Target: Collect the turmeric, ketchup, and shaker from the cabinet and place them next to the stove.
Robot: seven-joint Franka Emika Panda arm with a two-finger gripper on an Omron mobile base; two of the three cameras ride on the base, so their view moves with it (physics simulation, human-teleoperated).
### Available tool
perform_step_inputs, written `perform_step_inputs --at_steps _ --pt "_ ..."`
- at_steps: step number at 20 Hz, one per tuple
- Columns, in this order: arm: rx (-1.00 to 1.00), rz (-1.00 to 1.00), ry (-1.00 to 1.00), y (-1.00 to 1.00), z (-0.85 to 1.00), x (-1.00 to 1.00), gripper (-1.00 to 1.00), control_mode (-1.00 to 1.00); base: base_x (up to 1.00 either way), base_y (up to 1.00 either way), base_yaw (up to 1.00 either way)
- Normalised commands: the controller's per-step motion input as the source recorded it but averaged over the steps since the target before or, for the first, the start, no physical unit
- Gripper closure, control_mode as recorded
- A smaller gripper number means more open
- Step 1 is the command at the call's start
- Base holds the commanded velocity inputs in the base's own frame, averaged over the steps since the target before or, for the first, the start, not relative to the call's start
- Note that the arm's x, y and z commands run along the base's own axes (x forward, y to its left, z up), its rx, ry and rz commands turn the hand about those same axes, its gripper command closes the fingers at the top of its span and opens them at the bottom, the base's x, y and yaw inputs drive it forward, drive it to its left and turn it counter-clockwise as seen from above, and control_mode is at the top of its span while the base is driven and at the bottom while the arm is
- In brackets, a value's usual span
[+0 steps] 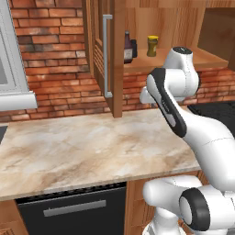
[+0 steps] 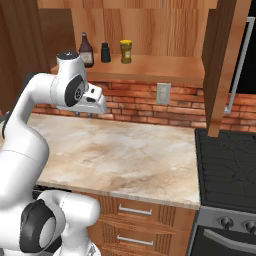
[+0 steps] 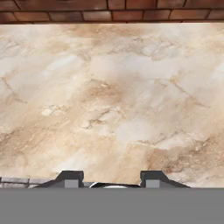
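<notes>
Turmeric (image 2: 126, 51), ketchup (image 2: 86, 50), shaker (image 2: 105, 52) — three on cabinet shelf (image 2: 150, 67); claw (image 3: 112, 178) parted, empty.

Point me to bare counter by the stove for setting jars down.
The marbled counter is bare from the brick wall to its front edge, right up to the stove. The crowded spot is the cabinet shelf's left end: ketchup, shaker, turmeric.

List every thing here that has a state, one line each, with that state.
cabinet: door open, shelf exposed
ketchup: upright on the shelf, cap on
shaker: upright on the shelf, between the ketchup and the turmeric
turmeric: upright on the shelf, cap on
claw: empty, fingers apart, facing the bare counter
stove: nothing on its burners
</notes>
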Motion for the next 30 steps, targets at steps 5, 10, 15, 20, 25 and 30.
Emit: perform_step_inputs --at_steps 5,10,15,20,25,30 --pt "0.0 0.0 -0.07 -0.01 0.0 -0.14 -1.0 -1.0 0.0 0.0 0.0" --pt "0.0 0.0 -0.39 -0.09 0.02 -0.55 -1.0 -1.0 0.0 0.0 0.0" --pt "0.0 0.0 -0.48 -0.19 0.33 -0.39 -1.0 -1.0 0.0 0.0 0.0" --pt "0.0 0.0 -0.39 -0.14 0.72 -0.04 -1.0 -1.0 0.0 0.0 0.0" --pt "0.0 0.0 -0.26 -0.07 0.92 0.07 -1.0 -1.0 0.0 0.0 0.0" --pt "0.0 0.0 -0.13 -0.01 0.68 0.2 -1.0 -1.0 0.0 0.0 0.0"
